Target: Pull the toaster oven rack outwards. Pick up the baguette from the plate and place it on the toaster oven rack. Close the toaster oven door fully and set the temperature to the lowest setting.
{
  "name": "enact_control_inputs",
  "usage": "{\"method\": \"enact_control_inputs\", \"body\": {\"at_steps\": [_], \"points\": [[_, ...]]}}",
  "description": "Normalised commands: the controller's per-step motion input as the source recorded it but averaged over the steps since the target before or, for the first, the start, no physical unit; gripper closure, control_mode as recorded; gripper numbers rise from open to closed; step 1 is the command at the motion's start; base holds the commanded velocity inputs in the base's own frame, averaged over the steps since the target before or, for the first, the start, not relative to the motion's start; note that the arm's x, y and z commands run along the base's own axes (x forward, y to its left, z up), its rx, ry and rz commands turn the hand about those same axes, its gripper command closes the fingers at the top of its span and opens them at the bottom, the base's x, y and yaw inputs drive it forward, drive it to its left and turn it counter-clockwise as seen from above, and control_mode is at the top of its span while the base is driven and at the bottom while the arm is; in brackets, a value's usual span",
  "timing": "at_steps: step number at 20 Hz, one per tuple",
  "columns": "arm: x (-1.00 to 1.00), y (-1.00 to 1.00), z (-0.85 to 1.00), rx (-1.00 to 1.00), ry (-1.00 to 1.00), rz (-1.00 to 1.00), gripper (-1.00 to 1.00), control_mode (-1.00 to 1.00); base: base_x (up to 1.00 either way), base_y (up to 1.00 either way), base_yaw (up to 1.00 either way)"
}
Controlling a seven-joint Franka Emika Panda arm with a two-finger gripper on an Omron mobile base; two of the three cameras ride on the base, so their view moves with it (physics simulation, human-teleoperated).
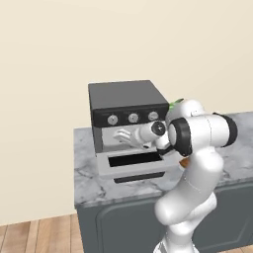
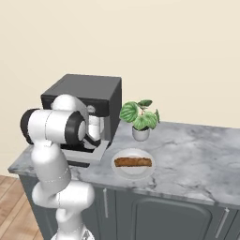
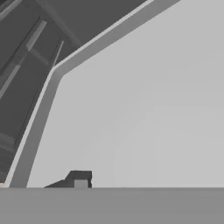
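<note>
With the toaster oven door [image 1: 129, 163] dropped open, the gripper [image 1: 120, 137] reaches into the toaster oven [image 1: 127, 101], fingers narrow on the toaster oven rack [image 3: 144, 113]; next, draw it outward before fetching the baguette [image 2: 133, 162] on its plate [image 2: 121, 171] beside the oven.

The toaster oven [image 1: 127, 96] sits on the counter [image 2: 197, 154] against the wall, at the counter's left end. Its door [image 1: 133, 163] lies folded down in front of the cavity. My claw [image 1: 121, 137] reaches into that cavity, just above the rack [image 3: 144, 113]. Right of the oven stands a potted plant [image 2: 140, 118]; in front of the plant lies the plate [image 2: 133, 172] with the baguette [image 2: 133, 162] on it.
</note>
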Motion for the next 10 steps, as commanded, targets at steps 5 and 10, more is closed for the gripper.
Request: {"method": "enact_control_inputs", "body": {"at_steps": [5,10], "points": [[-1.0,1.0,-0.15,-0.42,1.0,0.18,1.0,-1.0,0.0,0.0,0.0],[-1.0,1.0,-0.22,-0.44,1.0,0.16,1.0,-1.0,0.0,0.0,0.0]]}}
